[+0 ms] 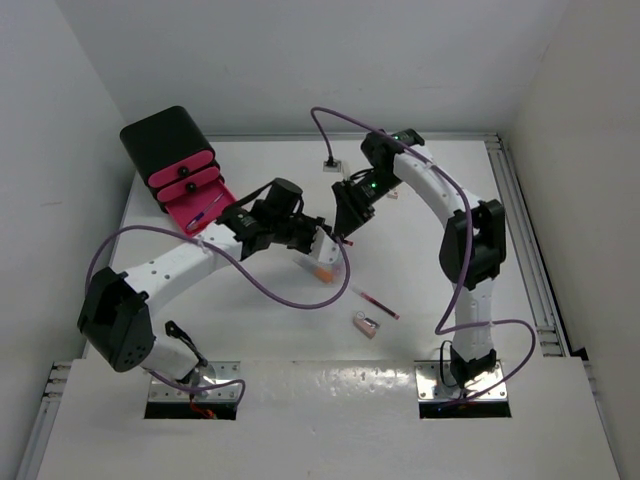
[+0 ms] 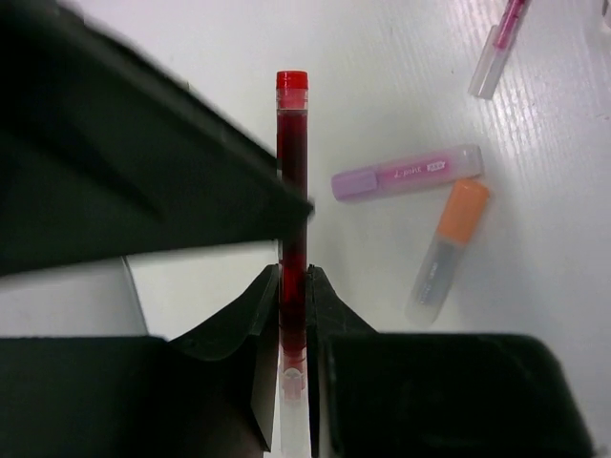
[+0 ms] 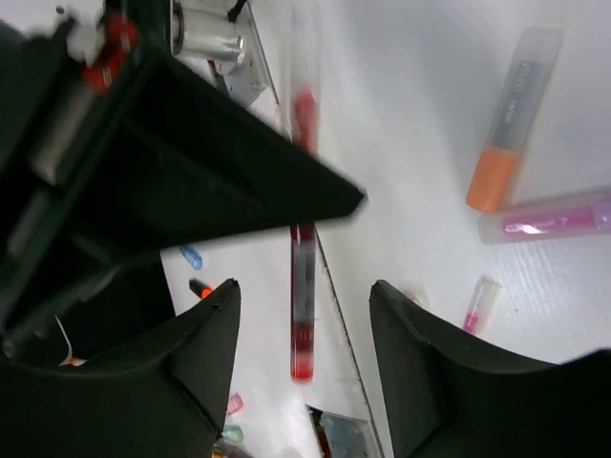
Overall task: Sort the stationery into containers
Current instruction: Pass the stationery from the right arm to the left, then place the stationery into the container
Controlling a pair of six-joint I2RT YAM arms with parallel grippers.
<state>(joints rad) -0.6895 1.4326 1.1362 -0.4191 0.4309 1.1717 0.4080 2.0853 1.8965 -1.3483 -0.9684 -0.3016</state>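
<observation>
Your left fingers (image 2: 260, 320) are squeezed shut on the red pen (image 2: 292, 143), low on its barrel, so most of the pen sticks out past the left gripper (image 2: 294, 291). Your right fingers (image 3: 205, 353) are wide apart. The same pen runs down the gap between them, and it looks like it touches neither side. So the right gripper (image 3: 304, 291) is not holding it. Only the left one is.

I think this is a pass from one gripper to the other. The left arm is nearer the open pink drawer (image 1: 203, 212) at the bottom of the black cabinet (image 1: 165, 135), so it makes sense for the left one to take the pen there.

The two grippers are very close, and one right finger crosses in front of the pen. You will want the right gripper out of the way first, or it may knock the pen.

Down on the table (image 1: 300, 345), a lilac marker (image 2: 406, 174) and an orange-and-white marker (image 2: 449, 248) lie side by side. A loose red pen (image 1: 375, 302) and a pinkish block (image 1: 368, 324) lie nearer the bases. A purple cable (image 1: 270, 285) loops by the left arm.
</observation>
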